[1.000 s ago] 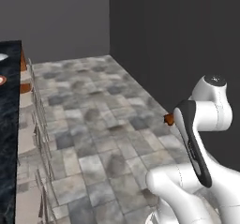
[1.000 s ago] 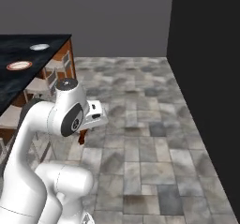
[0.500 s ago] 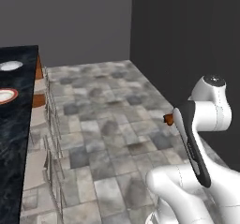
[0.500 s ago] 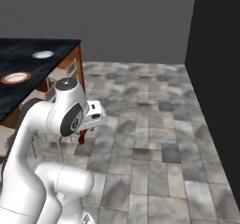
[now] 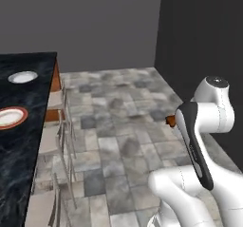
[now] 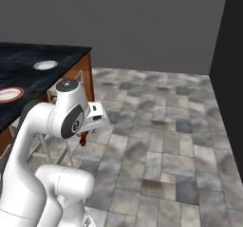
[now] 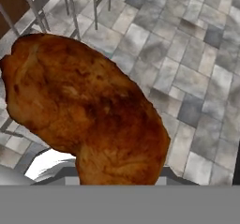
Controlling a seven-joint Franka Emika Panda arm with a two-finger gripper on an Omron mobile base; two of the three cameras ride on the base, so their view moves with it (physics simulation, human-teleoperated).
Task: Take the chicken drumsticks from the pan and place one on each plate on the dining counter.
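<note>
A reddish-brown chicken drumstick (image 7: pixel 89 110) is held in my gripper (image 6: pixel 85 136), which is shut on it, and it looms large in the hand view, hiding the fingertips. Its end pokes out beside my arm (image 5: pixel 169 121) and hangs under the hand (image 6: pixel 84 139), above the tiled floor. The dining counter (image 5: pixel 28 145) (image 6: pixel 33 81) lies to the left, with its black marble top. On it stand a plate with an orange-red rim (image 5: pixel 10 117) (image 6: pixel 9 94) and, farther back, a plain white plate (image 5: pixel 22 77) (image 6: pixel 45 65). Both plates look bare. The pan is out of view.
Pale chairs (image 5: pixel 53 143) (image 6: pixel 71 143) are tucked along the counter's near side, between my arm and the counter. Grey tiled floor (image 6: pixel 166 145) spreads ahead and to the right. A dark wall (image 5: pixel 204 36) closes the right side.
The whole picture has shifted: the base has moved, bringing the counter and both plates further into view on the left. The drumstick stays in the gripper, and the arm's pose is unchanged.
</note>
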